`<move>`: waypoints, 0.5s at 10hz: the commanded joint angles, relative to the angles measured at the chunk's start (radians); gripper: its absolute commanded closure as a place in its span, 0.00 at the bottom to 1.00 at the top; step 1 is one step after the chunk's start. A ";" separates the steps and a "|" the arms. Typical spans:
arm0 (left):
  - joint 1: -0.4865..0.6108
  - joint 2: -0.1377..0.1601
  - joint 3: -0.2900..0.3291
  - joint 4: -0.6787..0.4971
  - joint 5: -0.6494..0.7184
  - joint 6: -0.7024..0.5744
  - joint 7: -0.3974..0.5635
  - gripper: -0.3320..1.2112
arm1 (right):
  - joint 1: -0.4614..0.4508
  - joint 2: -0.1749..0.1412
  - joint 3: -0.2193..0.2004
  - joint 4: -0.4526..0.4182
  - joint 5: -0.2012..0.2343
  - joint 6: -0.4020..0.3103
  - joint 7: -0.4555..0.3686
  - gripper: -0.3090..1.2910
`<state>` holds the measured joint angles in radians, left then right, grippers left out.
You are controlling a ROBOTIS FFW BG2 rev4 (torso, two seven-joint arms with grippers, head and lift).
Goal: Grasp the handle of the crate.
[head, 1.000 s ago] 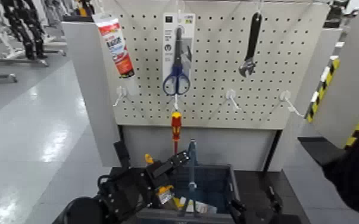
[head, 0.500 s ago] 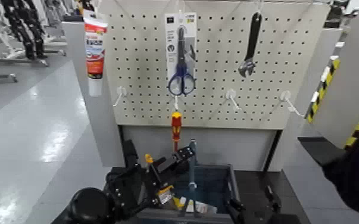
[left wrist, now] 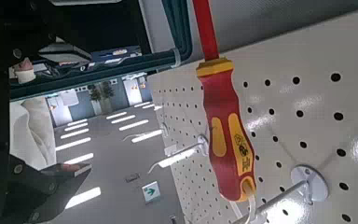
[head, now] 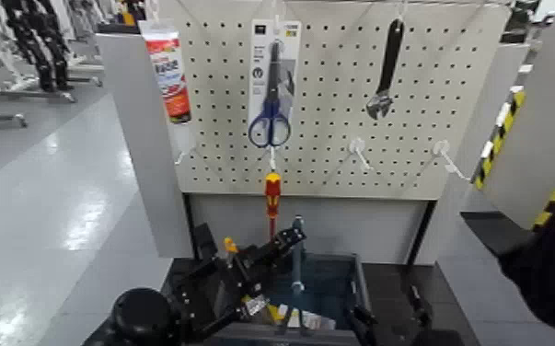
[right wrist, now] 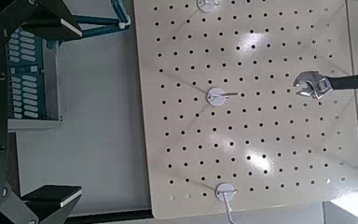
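The dark grey-blue slotted crate (head: 331, 287) stands on the floor under the pegboard. Its thin handle (head: 296, 256) rises upright from the crate's middle. My left gripper (head: 281, 244) is at the handle's upper part, close on its left side; whether it touches is unclear. The left wrist view shows a thin grey-blue bar (left wrist: 178, 33) that may be the handle. My right gripper (right wrist: 45, 105) is open and empty, low at the crate's right front (head: 382, 327). The right wrist view shows the crate's slotted side (right wrist: 30, 77) and the handle (right wrist: 101, 25).
A white pegboard (head: 336, 138) stands behind the crate with a red-and-yellow screwdriver (head: 271, 195) just above the handle, blue scissors (head: 271, 124), a black wrench (head: 387, 69), a tube (head: 172, 74) and bare hooks (head: 359, 152). A yellow-handled tool (head: 232, 247) lies by the left arm.
My left gripper has shifted a little right and up toward the handle. The tube and scissors on the pegboard have swung sideways and back. The right arm has stayed put.
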<state>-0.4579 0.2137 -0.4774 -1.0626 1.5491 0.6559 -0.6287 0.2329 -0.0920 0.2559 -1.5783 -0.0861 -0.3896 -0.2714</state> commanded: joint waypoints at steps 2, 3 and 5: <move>-0.019 -0.003 -0.023 0.052 0.040 0.045 -0.019 0.79 | -0.001 0.000 0.002 0.001 -0.006 -0.003 0.003 0.28; -0.018 -0.003 -0.027 0.055 0.043 0.050 -0.019 0.84 | -0.001 0.000 0.000 0.003 -0.006 -0.005 0.005 0.28; -0.016 -0.005 -0.035 0.061 0.045 0.048 -0.016 0.97 | -0.003 -0.002 0.000 0.003 -0.008 -0.006 0.005 0.28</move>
<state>-0.4759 0.2085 -0.5094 -1.0027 1.5943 0.7049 -0.6442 0.2312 -0.0933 0.2562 -1.5754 -0.0934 -0.3950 -0.2668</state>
